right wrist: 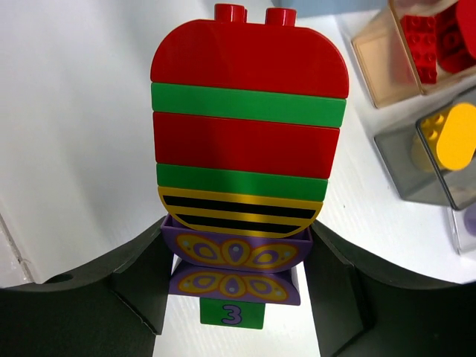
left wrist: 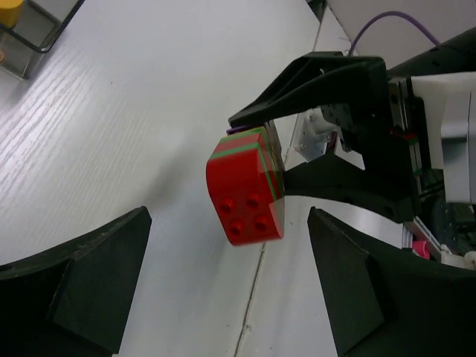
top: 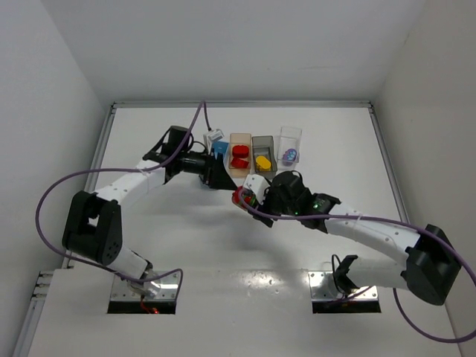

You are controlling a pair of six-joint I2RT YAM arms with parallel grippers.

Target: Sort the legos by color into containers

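A striped stack of legos (right wrist: 249,119), red and green layers over a yellow-and-black brick, purple patterned bricks and a green "3" brick, is held above the table. My right gripper (right wrist: 234,271) is shut on its purple lower bricks. In the top view the stack (top: 241,198) is just in front of the bins, in my right gripper (top: 250,196). My left gripper (left wrist: 230,290) is open, and the stack's red studded end (left wrist: 245,197) hangs just beyond its fingers without touching them. In the top view my left gripper (top: 222,180) is close to the stack's left.
A row of four bins stands behind: light blue (top: 220,149) partly hidden by the left arm, pale orange (top: 239,141) holding red bricks (right wrist: 428,41), dark grey (top: 263,143) holding a yellow brick (right wrist: 455,141), clear (top: 290,137) holding a purple piece.
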